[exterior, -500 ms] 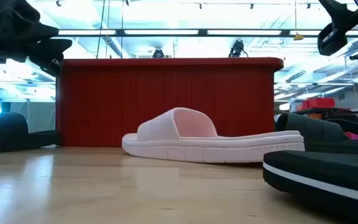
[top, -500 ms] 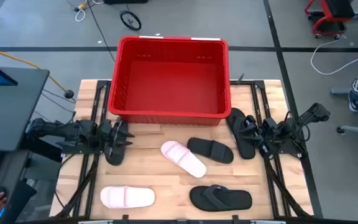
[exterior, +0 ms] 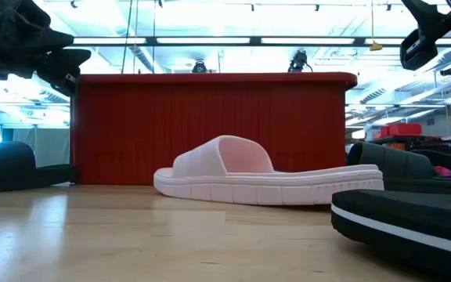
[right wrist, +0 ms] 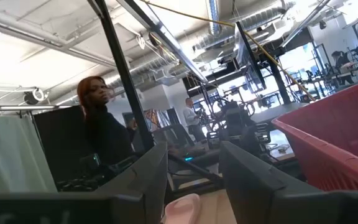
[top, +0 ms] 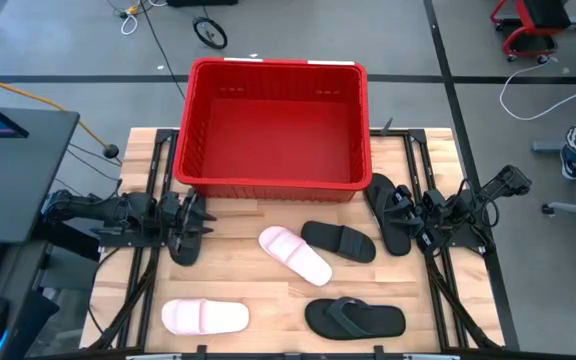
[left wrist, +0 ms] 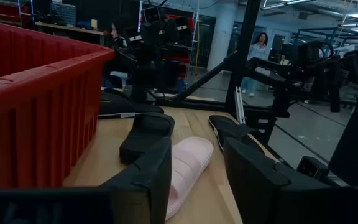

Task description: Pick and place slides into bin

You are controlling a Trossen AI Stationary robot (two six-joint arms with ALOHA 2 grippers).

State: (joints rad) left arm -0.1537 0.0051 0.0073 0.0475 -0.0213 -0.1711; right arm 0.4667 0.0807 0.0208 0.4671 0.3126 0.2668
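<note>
Red bin (top: 273, 125) sits empty at the table's back, six slides scattered in front: two pink, four black. Left gripper (top: 196, 226) and right gripper (top: 400, 215) parked at the sides.

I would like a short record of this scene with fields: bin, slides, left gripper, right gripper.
bin: red bin at the table's far edge, nothing visible inside
slides: six on the table; two pink slides; four black slides
left gripper: left gripper near the table's left side, fingers open, holding nothing
right gripper: right gripper near the right side, fingers open, holding nothing
</note>
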